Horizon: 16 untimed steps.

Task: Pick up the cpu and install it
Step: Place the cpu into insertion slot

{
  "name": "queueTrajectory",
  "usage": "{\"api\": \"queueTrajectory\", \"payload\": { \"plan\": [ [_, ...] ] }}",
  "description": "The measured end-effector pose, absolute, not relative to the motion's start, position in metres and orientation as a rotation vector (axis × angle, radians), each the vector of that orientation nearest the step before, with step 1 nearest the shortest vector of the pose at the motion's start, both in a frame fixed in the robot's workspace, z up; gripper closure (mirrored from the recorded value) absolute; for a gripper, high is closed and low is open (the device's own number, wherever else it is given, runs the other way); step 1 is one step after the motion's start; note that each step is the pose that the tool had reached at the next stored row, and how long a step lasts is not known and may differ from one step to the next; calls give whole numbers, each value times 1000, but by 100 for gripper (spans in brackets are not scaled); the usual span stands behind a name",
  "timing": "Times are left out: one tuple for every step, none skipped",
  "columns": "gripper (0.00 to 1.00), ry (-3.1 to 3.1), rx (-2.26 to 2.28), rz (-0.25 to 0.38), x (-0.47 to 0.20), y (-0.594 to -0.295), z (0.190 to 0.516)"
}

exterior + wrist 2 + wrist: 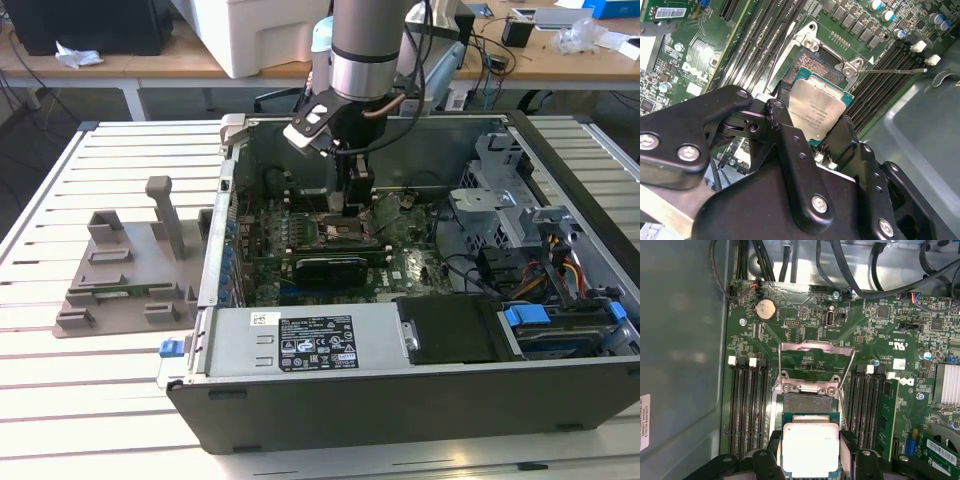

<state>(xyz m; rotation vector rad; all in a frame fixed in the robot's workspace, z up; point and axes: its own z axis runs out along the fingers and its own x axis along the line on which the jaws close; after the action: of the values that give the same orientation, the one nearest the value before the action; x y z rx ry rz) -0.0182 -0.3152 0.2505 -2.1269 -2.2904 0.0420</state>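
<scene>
1. Two black metal fingers point(782, 135) of the gripper point(812, 125) are closed in on opposite edges of the cpu point(821, 111) and hold it. The gap between them is no wider than the chip.
2. One flat square is what they carry: a dull silver lid on a thin green border. It hangs level and overlaps the rim of the socket point(806, 402), not seated as far as I can judge.
3. I take the step in hand to be the install itself, with the pick-up done. Seating calls for the chip squared to the socket's grainy contact field and set down flat, without sideways drag.
4. Beyond the socket, a bright stamped-steel load plate point(815, 357) stands hinged open, and a thin wire lever point(895, 71) is swung aside.
5. Long black memory slots point(747, 405) flank it on the green motherboard point(805, 320).
6. Farthest out, the dark case point(400, 400) lies open on a slatted white table point(60, 400), with a grey plastic holder point(125, 275) beside it.
</scene>
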Motion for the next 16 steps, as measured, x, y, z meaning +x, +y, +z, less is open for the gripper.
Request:
{"api": "queueTrajectory", "payload": {
  "plan": [
    [46, -2290, -2127, 42, -18, -315, 250],
    [46, -2290, -2127, 42, -18, -315, 249],
    [46, -2290, -2127, 42, -18, -315, 248],
    [46, -2290, -2127, 42, -18, -315, 248],
    [46, -2290, -2127, 42, -18, -315, 247],
    [46, -2290, -2127, 42, -18, -315, 246],
    [46, -2290, -2127, 42, -18, -315, 246],
    [46, -2290, -2127, 42, -18, -315, 245],
    [46, -2290, -2127, 42, -18, -315, 244],
    [46, -2290, -2127, 42, -18, -315, 243],
    [46, -2290, -2127, 42, -18, -315, 242],
    [46, -2290, -2127, 42, -18, -315, 241],
    [46, -2290, -2127, 42, -18, -315, 240],
    [46, -2290, -2127, 42, -18, -315, 239],
    [46, -2290, -2127, 42, -18, -315, 238],
    [46, -2290, -2127, 42, -18, -315, 237]
  ]
}}
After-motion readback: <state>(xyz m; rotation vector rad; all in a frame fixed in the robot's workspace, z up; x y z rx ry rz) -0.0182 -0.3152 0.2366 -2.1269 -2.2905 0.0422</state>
